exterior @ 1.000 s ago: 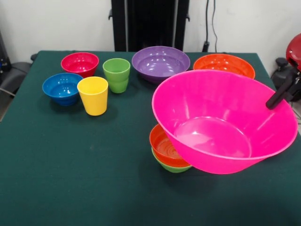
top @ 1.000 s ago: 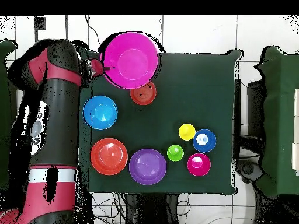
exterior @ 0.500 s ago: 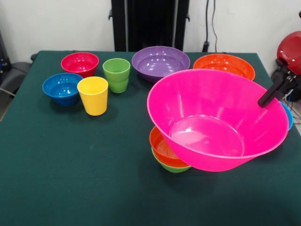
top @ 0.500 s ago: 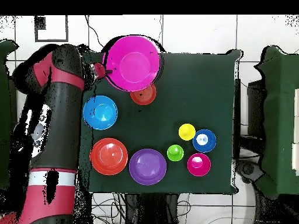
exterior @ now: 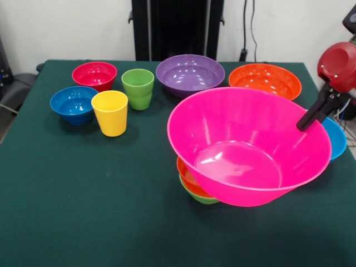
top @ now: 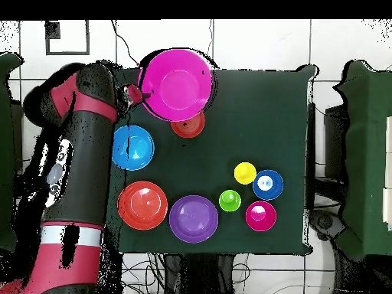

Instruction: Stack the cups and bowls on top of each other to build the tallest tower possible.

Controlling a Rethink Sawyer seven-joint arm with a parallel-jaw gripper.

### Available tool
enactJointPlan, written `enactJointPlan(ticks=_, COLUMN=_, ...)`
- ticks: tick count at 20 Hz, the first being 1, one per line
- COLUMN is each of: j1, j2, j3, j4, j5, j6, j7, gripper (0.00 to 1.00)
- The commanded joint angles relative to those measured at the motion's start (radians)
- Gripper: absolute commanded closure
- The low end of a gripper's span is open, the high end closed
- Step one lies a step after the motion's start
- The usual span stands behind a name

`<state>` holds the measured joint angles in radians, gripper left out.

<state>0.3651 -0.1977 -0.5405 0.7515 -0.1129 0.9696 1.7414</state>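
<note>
From the front, my end effector (exterior: pixel 311 115) is clamped on the rim of the large pink bowl (exterior: pixel 247 147), which hangs tilted above the bench (exterior: pixel 83 200), its open side tipped toward the camera. Beneath its lower edge sits the small orange-red bowl (exterior: pixel 189 179) nested in the small light-green bowl (exterior: pixel 200 197), both partly hidden by the pink one. The light blue bowl (exterior: pixel 335 138) shows just behind the pink rim at the right. Along the far side stand the magenta-red bowl (exterior: pixel 94 75), the light green cup (exterior: pixel 138 88), the purple bowl (exterior: pixel 190 74) and the large orange bowl (exterior: pixel 265 79); nearer are the dark blue bowl (exterior: pixel 73 104) and, just beside it, the yellow cup (exterior: pixel 110 112). From overhead, my end effector (top: pixel 138 94) meets the pink bowl (top: pixel 178 83) at its edge, the bowl overlapping the orange-red bowl (top: pixel 189 126). The light blue bowl (top: pixel 133 148) lies apart from that pile, with the orange bowl (top: pixel 143 204) and purple bowl (top: pixel 193 218) farther down the bench (top: pixel 260 107).
</note>
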Motion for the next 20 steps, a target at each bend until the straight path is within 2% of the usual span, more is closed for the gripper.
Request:
enactJointPlan(ticks=1, j1=-0.007, j2=-0.034, j3=0.124, j4=0.156, j5=-0.014, j6=-0.098, j7=0.059, gripper=1.00)
enactJointPlan(ticks=5, j1=0.000, j2=-0.058, j3=0.123, j4=0.213, j5=-0.017, j6=-0.140, j7=0.067, gripper=1.00)
enactJointPlan(ticks=20, j1=0.020, j2=-0.091, j3=0.105, j4=0.279, j5=-0.028, j6=-0.166, j7=0.076, gripper=1.00)
